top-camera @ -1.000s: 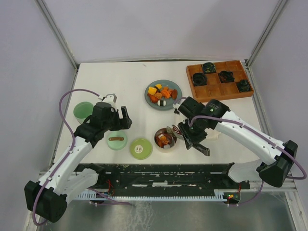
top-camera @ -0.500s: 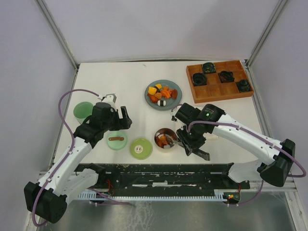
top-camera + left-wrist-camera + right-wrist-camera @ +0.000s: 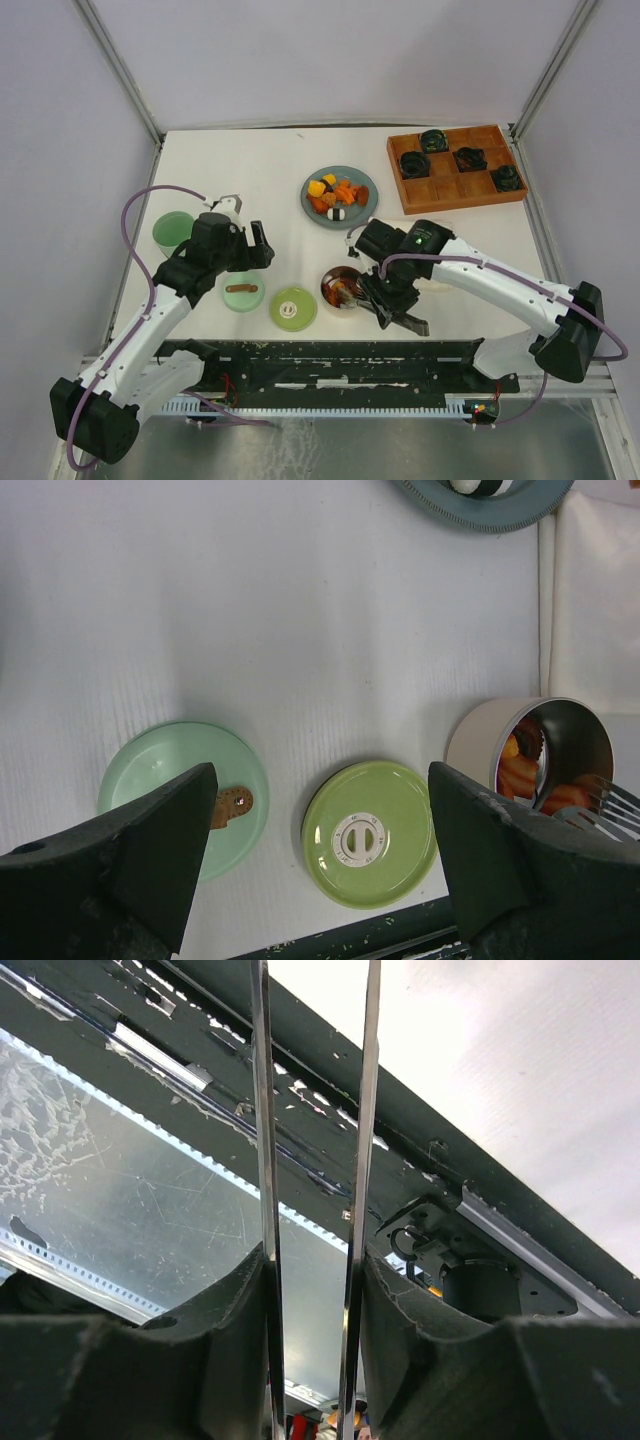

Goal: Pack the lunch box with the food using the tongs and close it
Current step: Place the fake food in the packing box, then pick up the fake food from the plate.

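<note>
The right gripper (image 3: 312,1290) is clamped on the tongs (image 3: 262,1160), pressing the V narrow so that the tips reach into the steel bowl (image 3: 478,742), where orange food (image 3: 520,775) already lies. More pieces wait on the grey-blue plate (image 3: 340,171). The left gripper (image 3: 320,780) hangs wide open and empty above the lime-green lid (image 3: 370,832) and flat lid (image 3: 160,770), probably positioned for closing. The canister (image 3: 172,232) stands open at the left.
</note>
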Tool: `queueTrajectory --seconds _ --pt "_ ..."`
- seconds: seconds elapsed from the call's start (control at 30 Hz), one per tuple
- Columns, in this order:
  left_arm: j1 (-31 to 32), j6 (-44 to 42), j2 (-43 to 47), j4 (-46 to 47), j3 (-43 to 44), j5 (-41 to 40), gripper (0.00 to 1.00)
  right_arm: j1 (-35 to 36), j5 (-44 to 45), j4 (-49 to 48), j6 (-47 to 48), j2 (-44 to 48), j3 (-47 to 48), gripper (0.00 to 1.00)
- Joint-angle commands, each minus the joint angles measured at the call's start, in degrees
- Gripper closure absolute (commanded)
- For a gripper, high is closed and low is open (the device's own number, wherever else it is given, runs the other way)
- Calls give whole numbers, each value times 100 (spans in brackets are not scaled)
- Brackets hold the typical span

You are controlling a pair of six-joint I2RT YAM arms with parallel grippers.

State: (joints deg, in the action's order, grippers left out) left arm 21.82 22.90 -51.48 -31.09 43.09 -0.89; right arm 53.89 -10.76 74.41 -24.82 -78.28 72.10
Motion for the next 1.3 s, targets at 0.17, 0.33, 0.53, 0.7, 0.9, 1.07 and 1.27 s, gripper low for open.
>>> queueTrajectory --seconds 0.17,0.33,0.53,0.7,0.9,1.07,1.27 --pt "-21 73 33 269 33 102 8 95 -19 -284 -50 103 5 52" --pt "-21 75 57 264 33 89 8 95 224 -247 -72 338 133 50" --pt "-21 75 59 265 33 91 8 96 667 -168 -123 499 355 50" --pt "-20 75 60 262 33 89 8 95 1268 -149 -182 689 537 50" --pt "-21 70 57 270 28 92 8 53 2264 -91 -318 951 790 50" --pt "-21 75 53 266 24 80 8 -15 3690 -397 -743 1691 959 52" --pt "-28 73 33 261 24 80 8 -286 4234 -698 -672 2043 1117 52"
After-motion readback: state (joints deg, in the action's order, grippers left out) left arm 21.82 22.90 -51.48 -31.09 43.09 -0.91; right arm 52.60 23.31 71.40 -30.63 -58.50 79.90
